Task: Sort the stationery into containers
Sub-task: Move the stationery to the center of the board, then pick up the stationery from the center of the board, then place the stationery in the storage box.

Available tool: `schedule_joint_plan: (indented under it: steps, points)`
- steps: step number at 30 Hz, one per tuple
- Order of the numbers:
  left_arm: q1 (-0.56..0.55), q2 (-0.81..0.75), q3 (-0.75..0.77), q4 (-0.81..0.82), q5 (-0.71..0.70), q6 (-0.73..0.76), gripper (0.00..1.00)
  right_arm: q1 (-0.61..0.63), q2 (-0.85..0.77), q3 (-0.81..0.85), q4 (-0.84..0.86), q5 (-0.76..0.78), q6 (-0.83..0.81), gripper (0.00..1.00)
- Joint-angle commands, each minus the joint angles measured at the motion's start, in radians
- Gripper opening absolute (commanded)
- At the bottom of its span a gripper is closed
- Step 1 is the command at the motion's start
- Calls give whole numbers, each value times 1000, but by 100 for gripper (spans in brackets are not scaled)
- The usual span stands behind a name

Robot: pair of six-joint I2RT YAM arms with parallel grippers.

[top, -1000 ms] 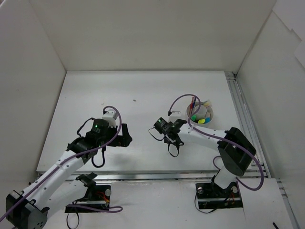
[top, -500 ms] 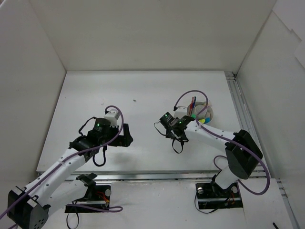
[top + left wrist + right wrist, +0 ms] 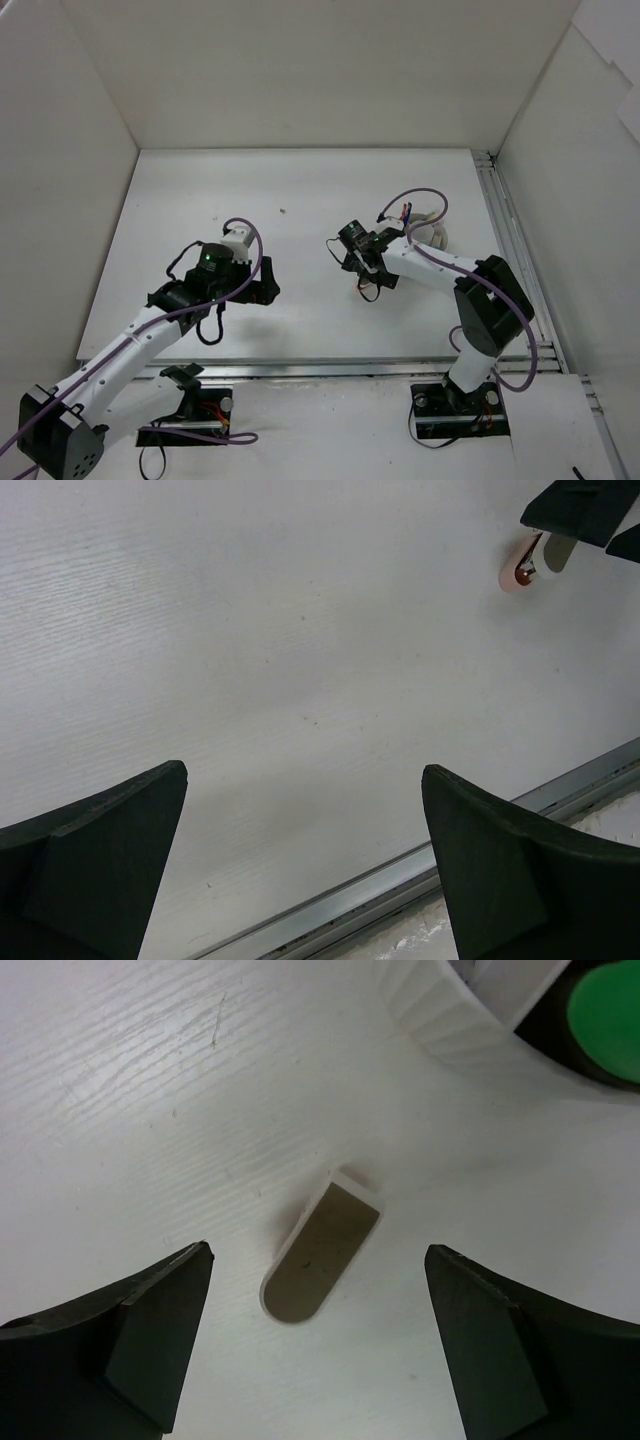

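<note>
Right jaws stand spread wide, grasping nothing; in the right wrist view the two dark fingers sit at the lower corners with bare counter between them. Small tan-topped stapler lies on the counter in that gap, roughly midway between the fingers and a little ahead of their tips, touching neither. It is oblong, one end rounded, the other squared off with a white edge, and it lies at a slant. Beyond it, near but apart, curves the ribbed wall of the white tub, with the green end of a highlighter showing inside. From the top camera the tub is mostly hidden behind the right arm; thin red and blue pens stick up from it. Left jaws are also wide apart and empty, their fingers hanging over plain counter close to the metal rail at its near edge, well apart from the stapler. Far corner of the left wrist view: a pinkish shape touching a grey-tan one under the right fingertips; cannot tell whether one item or two.
</note>
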Motion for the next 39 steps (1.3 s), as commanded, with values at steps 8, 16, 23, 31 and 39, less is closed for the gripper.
schedule_joint_plan:
  steps: [8, 16, 23, 31, 39]
  points:
    - [31, -11, 58, 34, 13, 34, 100, -21, 77, 35, 4, -29, 17, 61]
    - [40, 2, 58, 49, 32, 34, 100, -22, -15, 45, 7, 31, -81, 0]
    - [49, -11, 74, 51, 29, 37, 100, -2, -211, 139, 10, 178, -366, 0]
    - [68, 11, 92, 60, 39, 39, 100, -172, -279, 170, 19, 277, -472, 0]
    - [77, 12, 111, 45, 24, 43, 100, -341, -214, 190, 74, 163, -523, 0]
